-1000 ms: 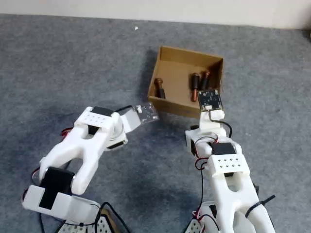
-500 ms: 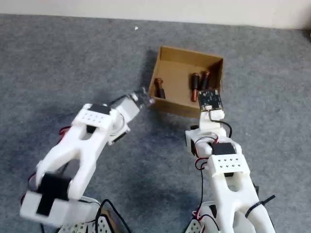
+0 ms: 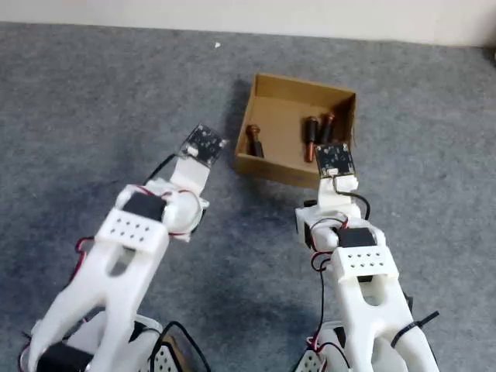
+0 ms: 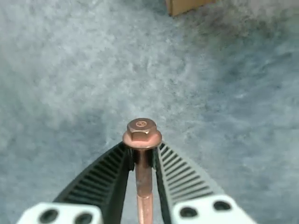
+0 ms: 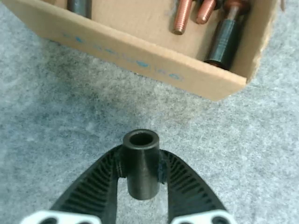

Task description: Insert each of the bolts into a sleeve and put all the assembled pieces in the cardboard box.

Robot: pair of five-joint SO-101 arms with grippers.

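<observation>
Grey carpet covers the table point(image 3: 85, 101), and the cardboard box point(image 3: 271, 166) stands toward the far side with a few copper and black pieces point(image 3: 311, 139) lying inside it. On the left arm point(image 3: 136, 232) the jaws are clamped on a copper bolt point(image 4: 142, 140), held over the carpet near the box. On the right arm point(image 3: 353, 256) the jaws are clamped around a black sleeve point(image 5: 140, 168), just in front of the box.

Left tool point(image 4: 143, 150) clamps a bolt point(image 4: 142, 133) by its shank; right tool point(image 5: 141, 158) clamps a sleeve point(image 5: 140, 182); both point toward the desk's point(image 3: 77, 93) far edge.
</observation>
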